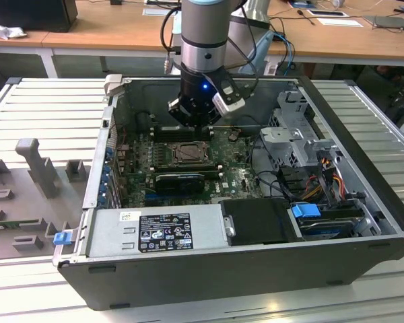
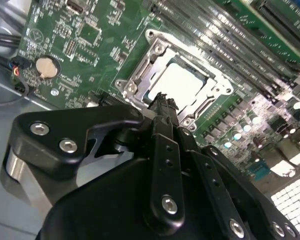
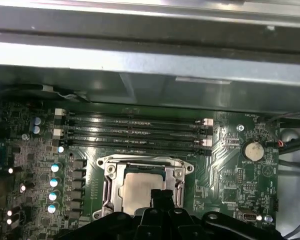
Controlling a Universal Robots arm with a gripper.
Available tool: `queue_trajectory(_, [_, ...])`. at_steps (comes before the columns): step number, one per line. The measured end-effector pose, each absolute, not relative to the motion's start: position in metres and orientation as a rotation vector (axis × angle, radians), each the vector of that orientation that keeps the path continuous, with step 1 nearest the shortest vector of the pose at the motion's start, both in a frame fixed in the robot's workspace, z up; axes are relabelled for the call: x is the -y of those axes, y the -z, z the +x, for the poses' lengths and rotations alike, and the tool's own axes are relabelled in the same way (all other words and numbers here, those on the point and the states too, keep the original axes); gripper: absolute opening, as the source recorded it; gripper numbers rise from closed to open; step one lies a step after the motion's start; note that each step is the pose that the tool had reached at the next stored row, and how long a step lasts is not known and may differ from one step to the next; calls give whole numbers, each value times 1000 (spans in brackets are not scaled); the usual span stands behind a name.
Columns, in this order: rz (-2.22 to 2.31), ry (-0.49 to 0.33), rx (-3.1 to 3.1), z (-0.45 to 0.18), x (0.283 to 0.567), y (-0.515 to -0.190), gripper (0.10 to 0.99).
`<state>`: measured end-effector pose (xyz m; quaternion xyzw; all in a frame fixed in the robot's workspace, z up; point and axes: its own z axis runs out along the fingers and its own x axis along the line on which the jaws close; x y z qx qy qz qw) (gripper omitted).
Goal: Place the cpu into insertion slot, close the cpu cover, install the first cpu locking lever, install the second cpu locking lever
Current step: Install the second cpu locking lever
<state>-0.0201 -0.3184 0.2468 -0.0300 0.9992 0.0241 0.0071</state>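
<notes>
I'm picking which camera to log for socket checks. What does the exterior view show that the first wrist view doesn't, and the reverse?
Exterior view alone: the whole open computer case, the arm reaching into it, the black box at the case's front edge and the wooden desks behind.

First wrist view alone: the cpu close up, seated inside the silvery cpu cover, and the coin battery.

Both: the green motherboard, the socket and the memory slots.
</notes>
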Motion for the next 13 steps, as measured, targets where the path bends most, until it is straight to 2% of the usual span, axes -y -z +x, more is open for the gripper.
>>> queue_trajectory(13, [-94,-79,-3139,-20,357,-243,106])
